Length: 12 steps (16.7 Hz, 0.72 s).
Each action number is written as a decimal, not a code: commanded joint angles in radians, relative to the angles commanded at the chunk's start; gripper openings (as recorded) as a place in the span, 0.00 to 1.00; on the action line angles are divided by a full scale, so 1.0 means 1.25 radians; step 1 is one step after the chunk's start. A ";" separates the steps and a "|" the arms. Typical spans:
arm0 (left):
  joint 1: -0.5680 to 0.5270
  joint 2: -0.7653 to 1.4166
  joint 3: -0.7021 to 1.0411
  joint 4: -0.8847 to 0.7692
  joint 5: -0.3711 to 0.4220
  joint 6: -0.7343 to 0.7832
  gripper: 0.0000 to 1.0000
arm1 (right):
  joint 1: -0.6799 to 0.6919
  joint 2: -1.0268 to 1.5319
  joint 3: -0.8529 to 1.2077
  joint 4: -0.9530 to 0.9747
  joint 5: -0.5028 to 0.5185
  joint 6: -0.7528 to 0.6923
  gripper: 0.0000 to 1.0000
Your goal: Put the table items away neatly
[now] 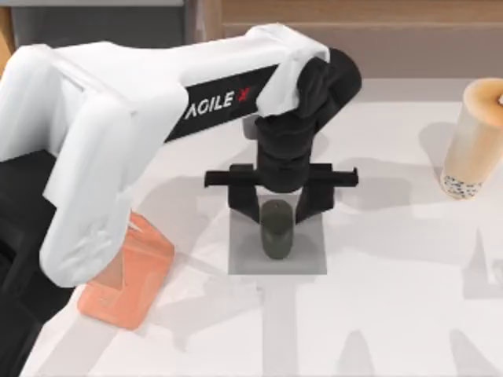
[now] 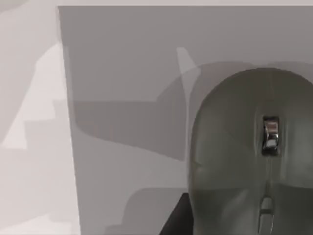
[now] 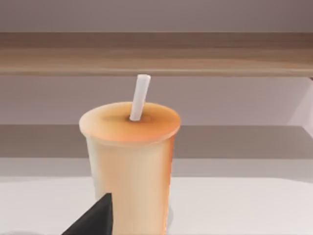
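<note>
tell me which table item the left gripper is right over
The dark mouse on the grey pad, between the left gripper fingers; the tan cup stands far off at the table's right.

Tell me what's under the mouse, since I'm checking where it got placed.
The mouse lies on the flat grey pad, with the left gripper straddling it from above. The pad surface directly beneath the mouse is covered.

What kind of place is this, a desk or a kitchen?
Probably a desk, made in a computer simulation. A computer mouse lies on a grey pad, a pink phone stand sits at the left, and a cup with a straw stands at the right.
</note>
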 joint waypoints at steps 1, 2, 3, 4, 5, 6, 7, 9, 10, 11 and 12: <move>0.000 0.000 0.000 0.000 0.000 0.000 0.75 | 0.000 0.000 0.000 0.000 0.000 0.000 1.00; 0.000 0.000 0.000 0.000 0.000 0.000 0.83 | 0.000 0.000 0.000 0.000 0.000 0.000 1.00; 0.000 0.000 0.000 0.000 0.000 0.000 0.90 | 0.000 0.000 0.000 0.000 0.000 0.000 1.00; 0.000 0.000 0.000 0.000 0.000 0.000 0.98 | 0.000 0.000 0.000 0.000 0.000 0.000 1.00; 0.000 0.000 0.000 0.000 0.000 0.000 1.00 | 0.000 0.000 0.000 0.000 0.000 0.000 1.00; 0.000 0.000 0.000 0.000 0.000 0.000 1.00 | 0.000 0.000 0.000 0.000 0.000 0.000 1.00; 0.000 0.000 0.000 0.000 0.000 0.000 1.00 | 0.000 0.000 0.000 0.000 0.000 0.000 1.00; 0.000 0.000 0.000 0.000 0.000 0.000 1.00 | 0.000 0.000 0.000 0.000 0.000 0.000 1.00; 0.000 0.000 0.000 0.000 0.000 0.000 1.00 | 0.000 0.000 0.000 0.000 0.000 0.000 1.00; 0.000 0.000 0.000 0.000 0.000 0.000 1.00 | 0.000 0.000 0.000 0.000 0.000 0.000 1.00; 0.000 0.000 0.000 0.000 0.000 0.000 1.00 | 0.000 0.000 0.000 0.000 0.000 0.000 1.00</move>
